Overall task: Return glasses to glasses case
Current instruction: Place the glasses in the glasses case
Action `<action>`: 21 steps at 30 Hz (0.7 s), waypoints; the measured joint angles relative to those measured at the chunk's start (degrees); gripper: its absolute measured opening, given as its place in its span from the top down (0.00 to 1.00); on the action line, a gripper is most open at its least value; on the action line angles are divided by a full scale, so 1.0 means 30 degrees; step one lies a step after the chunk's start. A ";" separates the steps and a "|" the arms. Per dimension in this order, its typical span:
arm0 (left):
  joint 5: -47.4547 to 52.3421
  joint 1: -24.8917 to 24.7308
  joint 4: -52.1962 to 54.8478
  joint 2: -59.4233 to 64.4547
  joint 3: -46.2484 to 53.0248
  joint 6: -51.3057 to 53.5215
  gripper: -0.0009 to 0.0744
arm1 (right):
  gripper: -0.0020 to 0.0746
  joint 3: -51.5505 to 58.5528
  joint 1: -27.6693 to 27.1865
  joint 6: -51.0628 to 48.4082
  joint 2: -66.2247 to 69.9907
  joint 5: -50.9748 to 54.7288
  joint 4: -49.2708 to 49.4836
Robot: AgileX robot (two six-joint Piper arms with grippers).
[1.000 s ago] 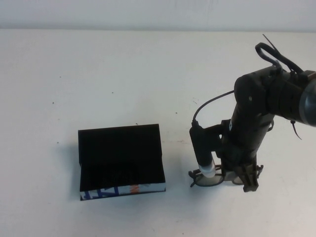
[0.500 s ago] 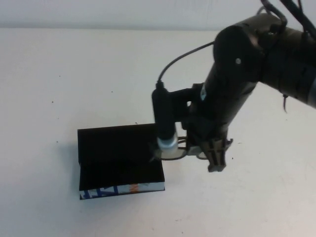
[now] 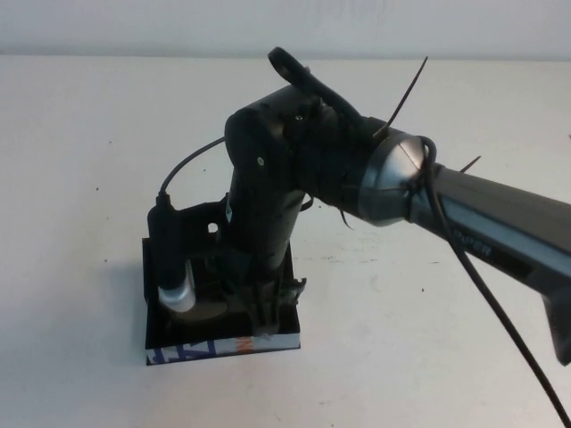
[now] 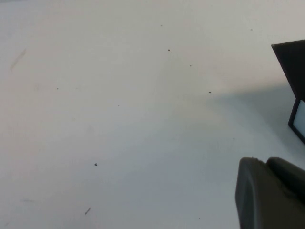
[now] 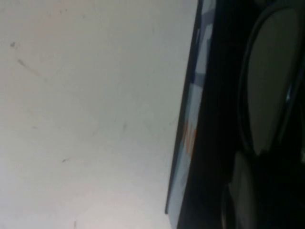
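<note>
The black glasses case [image 3: 198,347] lies open at the front left of the table, its white printed front edge toward me. My right gripper [image 3: 264,323] is above the case, shut on the glasses [image 3: 212,313], whose lens shows just beyond the front edge. In the right wrist view a tinted lens of the glasses [image 5: 269,76] hangs over the case, next to its printed edge [image 5: 189,133], with the right gripper [image 5: 250,193] dark beside it. My left gripper [image 4: 272,193] is out of the high view; its wrist view shows it shut over bare table, with a corner of the case [image 4: 291,59] nearby.
The white table [image 3: 428,357] surrounds the case. The right arm [image 3: 375,183] and its cables stretch from the right edge across the middle of the table and hide the back of the case.
My right gripper has carried the glasses leftward from the table at the right of the case to over the case. The case has not moved.
</note>
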 joint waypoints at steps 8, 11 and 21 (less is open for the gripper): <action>0.0000 0.0000 0.0000 0.0000 0.0000 0.0000 0.99 | 0.97 -0.1478 0.0248 0.0330 0.1433 0.0000 0.0278; 0.0000 0.0000 0.0000 0.0000 0.0000 0.0000 0.99 | 0.97 -0.1522 0.0248 0.0330 0.1602 0.0012 0.0278; 0.0000 0.0000 0.0000 0.0000 0.0000 0.0000 0.99 | 0.97 -0.1604 0.0276 0.0379 0.1635 0.0045 0.0278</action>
